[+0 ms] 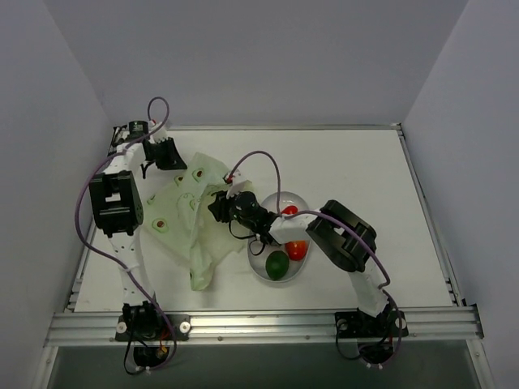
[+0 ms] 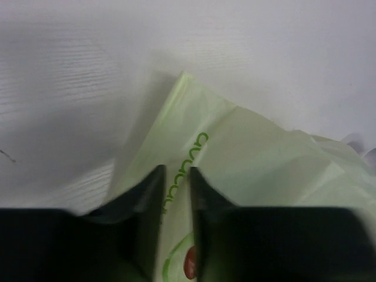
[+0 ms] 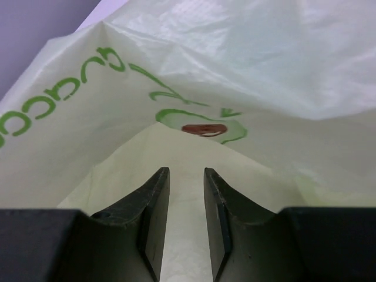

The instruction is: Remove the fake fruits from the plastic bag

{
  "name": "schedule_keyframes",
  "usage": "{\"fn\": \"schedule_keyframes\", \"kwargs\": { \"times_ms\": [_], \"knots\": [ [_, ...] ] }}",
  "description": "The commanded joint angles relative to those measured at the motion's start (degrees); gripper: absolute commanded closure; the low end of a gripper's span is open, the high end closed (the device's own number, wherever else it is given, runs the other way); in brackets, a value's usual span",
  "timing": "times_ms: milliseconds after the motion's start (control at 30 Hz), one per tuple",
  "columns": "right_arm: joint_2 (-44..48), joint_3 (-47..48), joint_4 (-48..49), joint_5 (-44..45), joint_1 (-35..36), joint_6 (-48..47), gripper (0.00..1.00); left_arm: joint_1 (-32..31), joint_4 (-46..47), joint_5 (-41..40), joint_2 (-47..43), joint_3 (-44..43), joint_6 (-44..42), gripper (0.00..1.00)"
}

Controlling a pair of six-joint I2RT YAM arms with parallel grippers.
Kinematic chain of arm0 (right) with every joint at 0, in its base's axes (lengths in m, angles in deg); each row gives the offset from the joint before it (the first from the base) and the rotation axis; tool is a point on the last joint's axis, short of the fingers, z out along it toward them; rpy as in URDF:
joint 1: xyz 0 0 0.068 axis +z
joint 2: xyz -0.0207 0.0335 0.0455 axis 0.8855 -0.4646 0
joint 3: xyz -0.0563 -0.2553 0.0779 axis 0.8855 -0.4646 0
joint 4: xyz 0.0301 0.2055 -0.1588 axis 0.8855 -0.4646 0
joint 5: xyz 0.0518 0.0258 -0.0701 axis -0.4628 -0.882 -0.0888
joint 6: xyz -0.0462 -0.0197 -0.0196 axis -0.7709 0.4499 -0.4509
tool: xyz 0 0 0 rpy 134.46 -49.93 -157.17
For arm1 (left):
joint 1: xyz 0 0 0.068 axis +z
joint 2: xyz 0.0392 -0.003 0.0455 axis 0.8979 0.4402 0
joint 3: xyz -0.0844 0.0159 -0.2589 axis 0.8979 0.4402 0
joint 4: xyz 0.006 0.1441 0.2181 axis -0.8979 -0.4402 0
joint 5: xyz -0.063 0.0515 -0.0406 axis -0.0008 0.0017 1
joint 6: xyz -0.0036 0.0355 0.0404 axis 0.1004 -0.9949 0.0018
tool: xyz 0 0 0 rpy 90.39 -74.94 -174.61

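White tabletop (image 1: 365,170), grey walls on three sides, so elbow room isn't huge. Closest to me, just near-right of the plastic bag (image 1: 182,215), there's a clear dish (image 1: 258,267) holding three of the fake fruits: green ball (image 1: 277,264), orange-red oval (image 1: 298,250), and a red one (image 1: 289,211) behind them. No idea if anything's left inside the bag.

My right gripper (image 3: 187,171) is on the bag's right edge, jaws nearly together, opening with nothing between them. My left gripper (image 2: 176,170) is at the bag's far-left corner, with a narrow gap and film running through it, but I can't tell if it actually bites.

The bag looks featherlight, floppy and slick, so I'd grab corners or the hem, not the middle. The fruits are hard and glossy, so they'll probably roll.

Open table lies right of and beyond the bag. On the bag's left, the table edge and wall are close.
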Motion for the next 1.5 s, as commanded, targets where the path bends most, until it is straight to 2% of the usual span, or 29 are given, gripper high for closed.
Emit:
{"fn": "schedule_keyframes", "kwargs": {
  "times_ms": [0,133,233,267,300,500,667,767,800,833,867,933,1033,1167,1300,1467],
  "knots": [
    [0.9,2.8,0.9,0.2,-1.7,0.5,0.74,0.2,3.6,4.2,-2.2,0.6,1.0,0.96],
    [0.4,3.6,0.3,0.6,-3.4,0.3,0.66,0.6,10.1,4.1,-7.0,4.9,5.5,0.98],
    [0.5,3.8,0.3,0.7,-4.4,0.1,0.54,0.6,14.9,4.7,-11.6,7.4,8.9,0.98],
    [0.4,3.9,0.3,0.7,-4.5,-0.3,0.46,0.6,16.4,4.8,-12.7,8.8,9.6,0.98],
    [0.2,4.4,0.2,0.7,-4.5,-0.6,0.42,0.6,18.0,5.2,-15.2,9.9,10.7,0.98],
    [-1.3,5.3,0.2,3.6,-4.6,-0.6,0.40,0.6,23.3,6.8,-23.7,15.9,16.1,0.98],
    [-2.3,5.9,0.2,2.6,-4.3,-1.0,0.33,0.6,21.3,6.4,-28.0,17.2,16.6,0.98],
    [-1.2,3.6,1.9,3.6,-3.6,-0.3,0.36,0.0,14.5,-0.5,-30.9,17.5,12.3,0.98],
    [-0.3,1.3,4.6,3.6,-3.5,0.3,0.37,0.0,11.5,-5.6,-30.5,16.8,10.5,0.88],
    [0.1,0.5,5.2,3.6,-3.4,0.8,0.38,0.2,6.7,-7.4,-30.1,15.8,6.7,0.70],
    [0.4,0.2,5.0,3.5,-3.3,0.7,0.38,0.1,5.4,-9.5,-29.7,16.0,5.5,0.53],
    [1.0,-0.1,4.4,3.3,-3.3,0.7,0.38,0.0,5.4,-10.9,-29.8,18.3,3.4,0.30],
    [1.0,0.2,3.4,2.5,-3.5,0.6,0.39,-0.1,4.0,-7.7,-28.1,19.1,-0.7,0.18],
    [1.4,0.3,3.2,1.5,-3.6,0.8,0.39,0.0,1.2,-5.8,-21.5,16.7,-3.6,0.10],
    [1.6,0.2,2.5,-0.3,-3.7,0.7,0.39,0.2,-2.9,-5.0,-16.2,13.0,-6.0,0.09],
    [1.6,0.6,2.2,-1.2,-3.9,0.8,0.39,0.3,-2.0,-11.3,-13.3,12.1,-5.9,0.12]
  ]
}}
